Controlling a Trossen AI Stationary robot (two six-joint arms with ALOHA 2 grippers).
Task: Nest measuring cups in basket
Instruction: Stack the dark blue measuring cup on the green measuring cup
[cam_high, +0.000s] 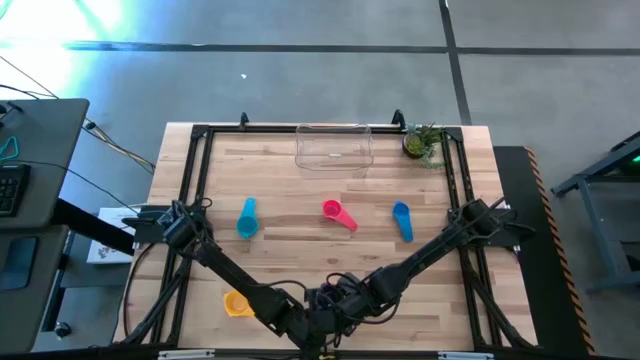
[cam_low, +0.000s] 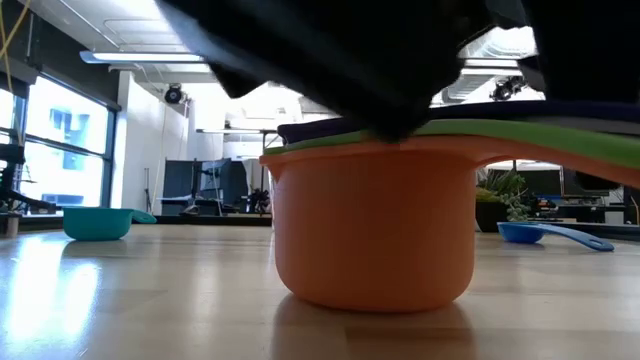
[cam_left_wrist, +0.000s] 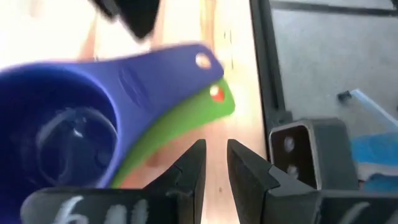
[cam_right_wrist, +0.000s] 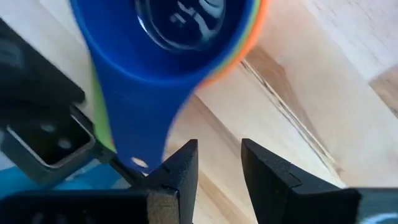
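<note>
Both sets of fingers are a little open and hold nothing. The left gripper and right gripper meet at the bench's near edge, over a cup stack (orange under green and blue), handles lying flat. The basket sits far back.

basket: my clear plastic rectangular basket is sitting at the table's far edge | small potted plant is standing right of it | stack: nested measuring cups are sitting under my grippers at the near edge
</note>
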